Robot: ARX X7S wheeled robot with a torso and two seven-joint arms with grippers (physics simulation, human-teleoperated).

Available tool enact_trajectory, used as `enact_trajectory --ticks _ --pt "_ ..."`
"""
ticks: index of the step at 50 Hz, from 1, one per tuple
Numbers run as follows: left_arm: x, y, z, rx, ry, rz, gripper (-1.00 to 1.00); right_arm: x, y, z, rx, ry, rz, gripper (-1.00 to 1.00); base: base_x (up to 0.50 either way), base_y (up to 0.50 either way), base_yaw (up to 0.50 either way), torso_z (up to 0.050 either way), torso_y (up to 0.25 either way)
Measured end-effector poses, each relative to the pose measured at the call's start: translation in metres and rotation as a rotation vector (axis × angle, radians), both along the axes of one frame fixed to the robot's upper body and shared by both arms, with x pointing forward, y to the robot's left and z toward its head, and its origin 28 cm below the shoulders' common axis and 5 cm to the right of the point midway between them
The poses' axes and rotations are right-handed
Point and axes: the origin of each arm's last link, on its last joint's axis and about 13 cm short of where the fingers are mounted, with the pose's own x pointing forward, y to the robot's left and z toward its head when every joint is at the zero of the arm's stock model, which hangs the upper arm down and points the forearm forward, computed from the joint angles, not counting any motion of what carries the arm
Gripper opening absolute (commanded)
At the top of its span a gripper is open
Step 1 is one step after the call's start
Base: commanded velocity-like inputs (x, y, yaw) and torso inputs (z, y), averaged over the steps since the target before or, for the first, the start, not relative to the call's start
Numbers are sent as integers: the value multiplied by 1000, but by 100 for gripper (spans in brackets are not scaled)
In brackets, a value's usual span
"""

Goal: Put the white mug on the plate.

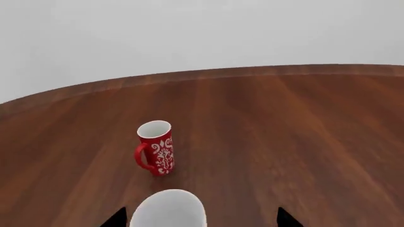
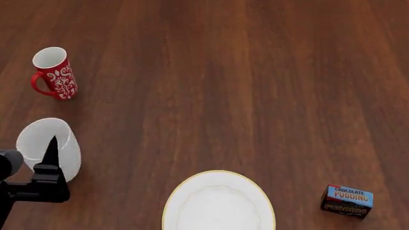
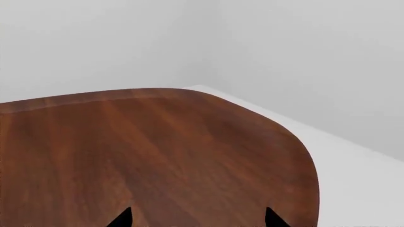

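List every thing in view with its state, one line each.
White mug: upright on the table, empty, not on the plate.
Red mug: upright, empty, beyond the white mug.
Plate: flat on the table, bare.
Pudding box: resting on the table, closed, right of the plate.
Left gripper: open, fingers either side of the white mug's rim.
Right gripper: open, holding nothing.

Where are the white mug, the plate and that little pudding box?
white mug [image 2: 35, 139], head view, on its rim opening.
plate [image 2: 191, 184], head view, on its gold-edged rim.
chocolate pudding box [image 2: 347, 200], head view, on its front label.
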Motion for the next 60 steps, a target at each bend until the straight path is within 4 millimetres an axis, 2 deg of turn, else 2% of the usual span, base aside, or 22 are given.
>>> enact_trajectory --ticks 9,17,40,60 --pt "-17 6 -11 16 64 68 100 2 0 -2 5 6 7 100 0 0 0 0 0" --pt "-18 13 -23 19 113 114 100 4 1 -4 8 10 14 100 0 0 0 0 0" --pt "13 29 -47 9 188 123 100 7 3 -7 14 19 37 100 0 0 0 0 0" --pt "38 32 -66 15 254 94 100 10 4 -9 16 31 48 100 0 0 0 0 0"
